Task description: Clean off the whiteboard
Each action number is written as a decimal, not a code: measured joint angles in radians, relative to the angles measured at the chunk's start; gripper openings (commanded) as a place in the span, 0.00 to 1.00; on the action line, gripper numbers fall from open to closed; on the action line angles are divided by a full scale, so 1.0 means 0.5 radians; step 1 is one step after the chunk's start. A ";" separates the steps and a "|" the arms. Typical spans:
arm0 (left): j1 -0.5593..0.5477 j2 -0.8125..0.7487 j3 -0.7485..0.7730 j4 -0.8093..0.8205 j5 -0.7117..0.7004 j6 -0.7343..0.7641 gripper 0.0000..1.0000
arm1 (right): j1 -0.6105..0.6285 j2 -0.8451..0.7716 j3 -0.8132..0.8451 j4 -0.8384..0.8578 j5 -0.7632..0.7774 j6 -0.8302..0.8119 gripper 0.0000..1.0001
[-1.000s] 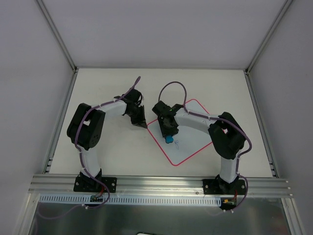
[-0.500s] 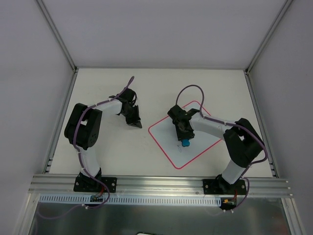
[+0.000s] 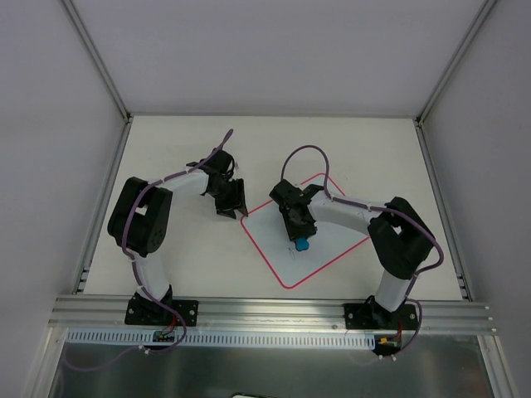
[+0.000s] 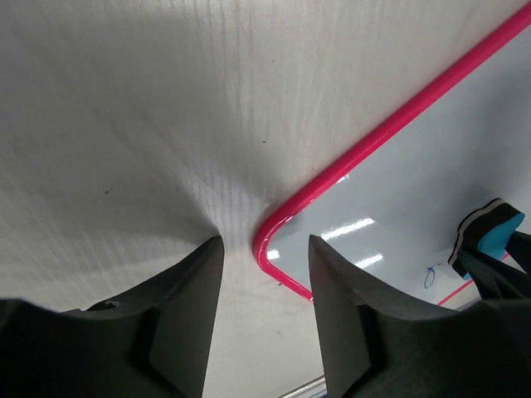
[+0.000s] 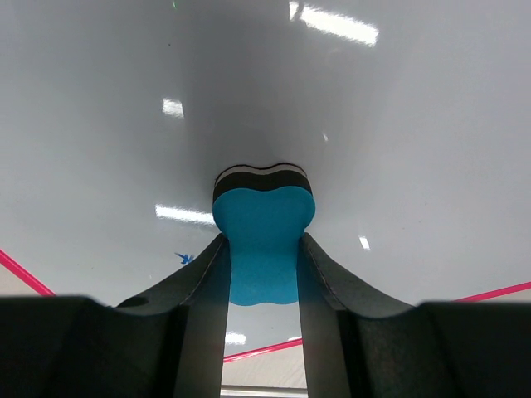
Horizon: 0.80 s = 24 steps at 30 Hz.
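Right gripper (image 5: 263, 242) pinching blue eraser (image 5: 264, 217) on whiteboard (image 5: 390, 124), left gripper (image 4: 264, 245) spread astride whiteboard's left corner, mid desk (image 4: 124, 99)

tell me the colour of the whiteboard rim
The whiteboard rim is pink-red, clearest in the left wrist view.

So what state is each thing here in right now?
Flat white board with pink rim: lying flat, small blue mark on it.
Blue foam eraser block: gripped, pressed against the board.
Left pincer: open, at the board's corner.
Right pincer: shut on the eraser.
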 measured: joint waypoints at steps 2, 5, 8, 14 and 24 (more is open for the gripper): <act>0.000 -0.002 0.000 0.000 0.005 0.011 0.48 | -0.008 0.008 0.011 -0.004 -0.009 -0.008 0.00; -0.011 -0.002 0.000 0.000 0.006 0.023 0.46 | -0.012 0.018 0.024 -0.007 -0.011 -0.017 0.00; -0.023 -0.002 0.000 -0.001 -0.008 0.047 0.39 | -0.012 0.024 0.033 -0.010 -0.011 -0.024 0.00; -0.089 0.024 0.008 -0.013 -0.066 0.081 0.08 | -0.015 0.036 0.048 -0.018 -0.011 -0.031 0.00; -0.089 0.047 0.055 -0.074 -0.116 0.017 0.00 | 0.010 0.038 0.050 -0.016 -0.012 -0.078 0.00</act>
